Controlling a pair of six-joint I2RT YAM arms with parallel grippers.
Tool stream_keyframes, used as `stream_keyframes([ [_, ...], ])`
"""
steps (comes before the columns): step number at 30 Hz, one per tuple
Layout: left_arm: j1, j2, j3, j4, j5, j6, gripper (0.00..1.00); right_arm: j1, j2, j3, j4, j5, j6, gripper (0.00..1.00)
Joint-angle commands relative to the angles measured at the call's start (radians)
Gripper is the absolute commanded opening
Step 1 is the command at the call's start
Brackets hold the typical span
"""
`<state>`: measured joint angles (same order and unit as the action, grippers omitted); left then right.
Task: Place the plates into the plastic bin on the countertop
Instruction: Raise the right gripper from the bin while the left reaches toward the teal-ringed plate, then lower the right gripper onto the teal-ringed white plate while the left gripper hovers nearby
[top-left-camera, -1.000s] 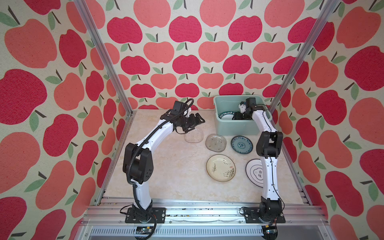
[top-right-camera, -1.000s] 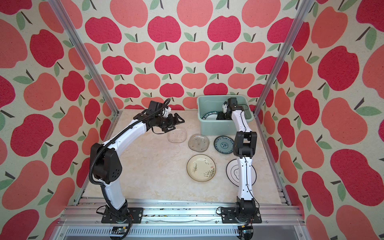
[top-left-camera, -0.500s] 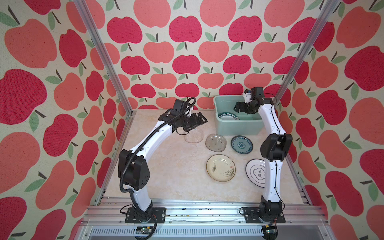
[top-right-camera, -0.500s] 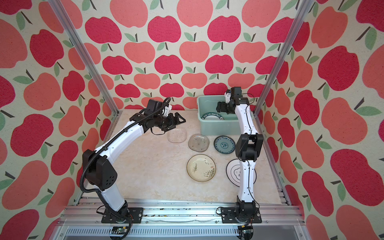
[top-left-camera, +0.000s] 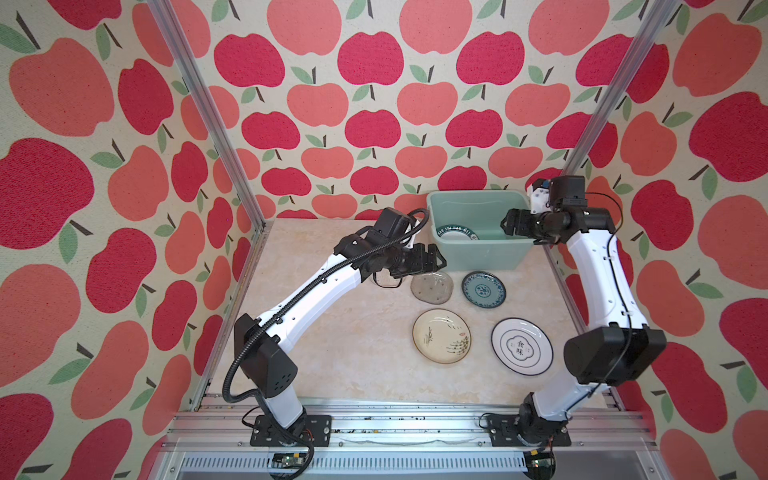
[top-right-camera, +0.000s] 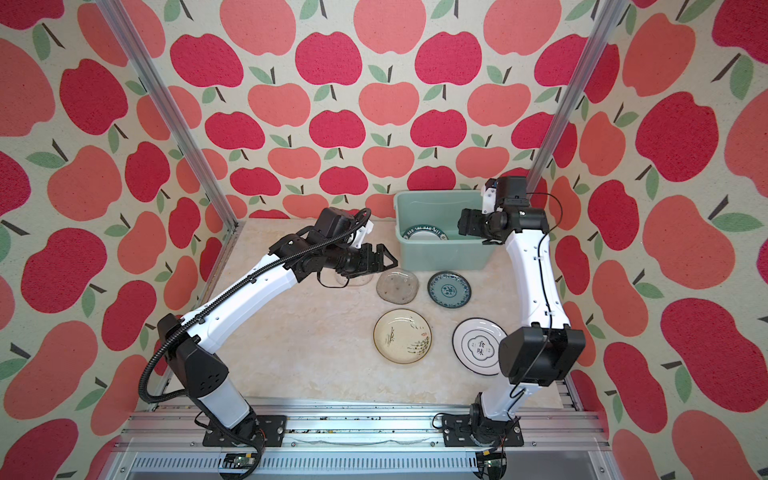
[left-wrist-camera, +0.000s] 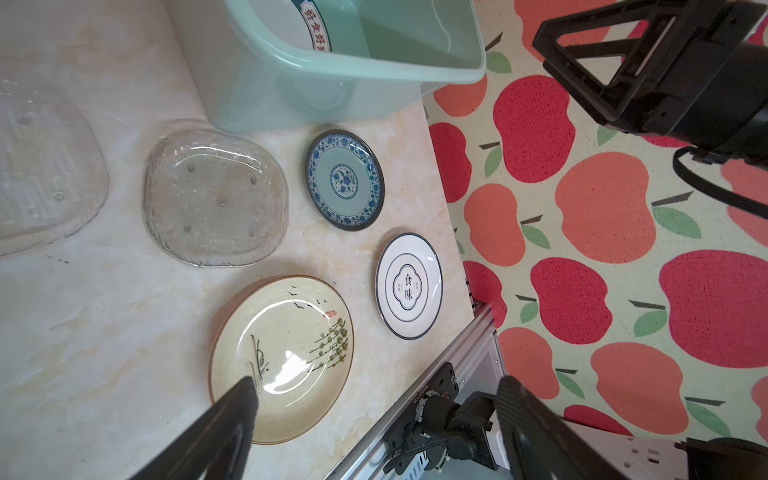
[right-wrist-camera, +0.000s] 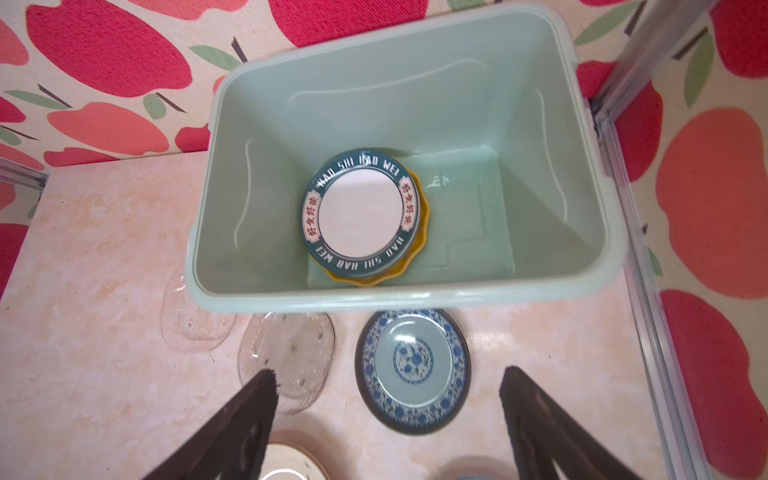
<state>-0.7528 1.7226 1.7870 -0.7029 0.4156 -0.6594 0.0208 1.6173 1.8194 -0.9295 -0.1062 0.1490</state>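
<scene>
Countertop's (top-left-camera: 353, 365) back-right corner holds the plastic bin (top-left-camera: 482, 257); left gripper (top-left-camera: 436, 257) and right gripper (top-left-camera: 505, 224) gape empty, presumably between pickups.

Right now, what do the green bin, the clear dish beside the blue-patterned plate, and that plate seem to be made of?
Green bin: likely plastic, soft sheen, moulded rolled rim.
Clear dish: glass or clear plastic; see-through, ribbed, glinting.
Blue-patterned plate: glazed ceramic or melamine; glossy, printed pattern.
</scene>
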Motion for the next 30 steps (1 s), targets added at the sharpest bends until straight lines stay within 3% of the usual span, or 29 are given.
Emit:
stream_keyframes([
  [1,-0.068,0.09,0.065,-0.102,-0.02,0.006,0.92,-0.043,-0.16,-0.193,-0.049,0.014,0.066,0.86],
  [5,-0.157,0.204,0.155,-0.121,0.005,0.031,0.92,-0.1,-0.302,-0.387,-0.121,0.03,0.099,0.86],
  [11,-0.232,0.388,0.289,-0.162,0.102,0.041,0.92,-0.196,-0.378,-0.542,-0.199,0.027,0.177,0.86],
  [17,-0.235,0.61,0.474,-0.225,0.196,0.024,0.92,-0.299,-0.386,-0.686,-0.197,0.053,0.299,0.86],
  [22,-0.239,0.776,0.65,-0.298,0.262,0.012,0.91,-0.367,-0.376,-0.764,-0.198,0.094,0.317,0.86],
  [30,-0.236,0.868,0.689,-0.287,0.299,-0.031,0.89,-0.485,-0.418,-0.929,-0.093,0.097,0.301,0.87],
])
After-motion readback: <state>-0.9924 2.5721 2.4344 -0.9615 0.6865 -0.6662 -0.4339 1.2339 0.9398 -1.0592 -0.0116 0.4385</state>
